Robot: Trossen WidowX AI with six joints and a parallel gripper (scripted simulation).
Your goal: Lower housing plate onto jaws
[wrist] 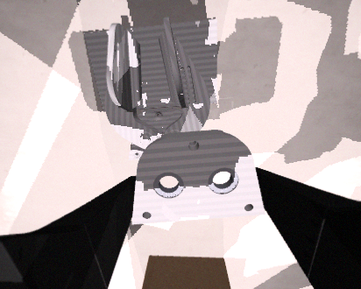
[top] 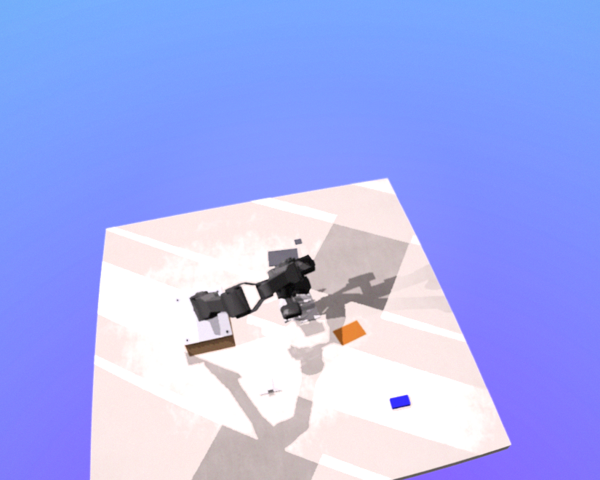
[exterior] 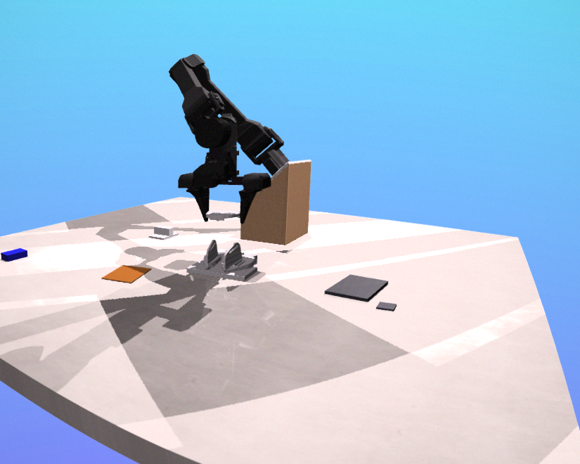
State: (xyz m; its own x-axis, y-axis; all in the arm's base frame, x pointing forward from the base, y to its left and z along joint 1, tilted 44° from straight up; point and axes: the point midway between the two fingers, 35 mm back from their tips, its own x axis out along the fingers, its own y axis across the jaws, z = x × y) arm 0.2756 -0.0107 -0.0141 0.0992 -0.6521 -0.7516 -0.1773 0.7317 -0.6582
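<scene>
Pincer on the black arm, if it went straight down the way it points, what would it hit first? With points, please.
Probably the grey jaw assembly (exterior: 249,273) (wrist: 152,57), met by the held housing plate (wrist: 194,168); exact alignment and depth are unclear.

The black pincer (wrist: 193,177) grips a flat grey plate, rounded along its top edge (wrist: 194,162), by its two sides. Two round, rimmed holes pierce it, with three small dark holes around them. Beyond lies a grey ribbed base (wrist: 152,52) with upright fins, on the pale, shadow-patched table (wrist: 27,188).
</scene>
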